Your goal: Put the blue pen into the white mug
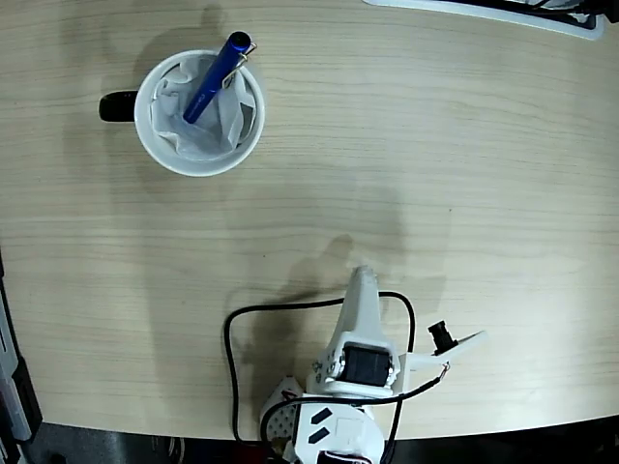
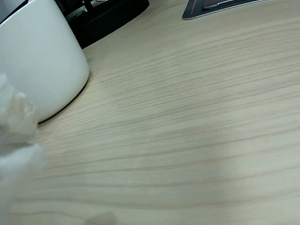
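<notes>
The arm (image 1: 358, 338) sits folded low at the bench's (image 1: 435, 174) near edge, well apart from the white mug (image 1: 199, 112) holding the blue pen (image 1: 215, 66); its pincer is shut on nothing.

Fixed view: the white arm (image 1: 360, 333) sits folded at the 6 o'clock edge of the frame, its base at the rim of the counter (image 1: 435, 174). The gripper tapers toward 12 o'clock, ending just above frame centre-bottom. A black cable (image 1: 232, 358) loops around the arm's 9 o'clock side. A small black camera (image 1: 443, 335) on a white bracket projects toward 3 o'clock. The end effector is in view beyond the links; its jaws are shut on nothing. Wrist view: a blurred white part (image 2: 14, 140) shows at 9 o'clock, the white mug at 11 o'clock.
</notes>
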